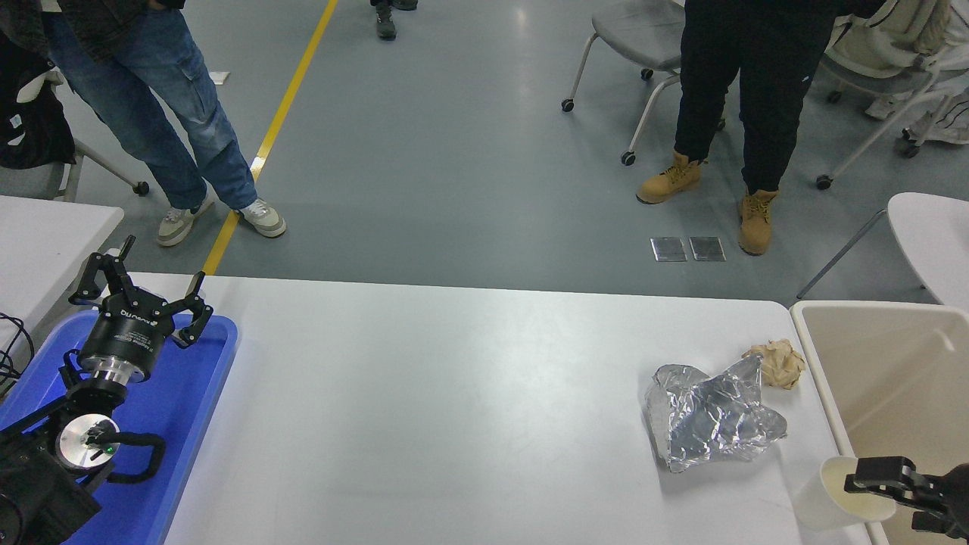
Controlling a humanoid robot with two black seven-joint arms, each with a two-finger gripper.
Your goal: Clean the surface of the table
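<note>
The table surface (pixel 454 409) is a wide white tabletop. Near its right end lie a crumpled sheet of silver foil (pixel 711 416) and a beige paper wad (pixel 778 363). A white paper cup (pixel 833 496) stands upright at the front right corner, its mouth facing up. My right gripper (pixel 887 499) comes in from the lower right and stands open at the cup's mouth, with one finger (pixel 878 469) across the rim. My left gripper (pixel 140 291) stays parked, open, over the blue tray (pixel 189 409) at the lower left.
A beige bin (pixel 878 378) stands against the table's right edge. A second white tabletop (pixel 45 235) shows at the left. Two people stand beyond the far edge, with wheeled chairs (pixel 643 38) at the upper right.
</note>
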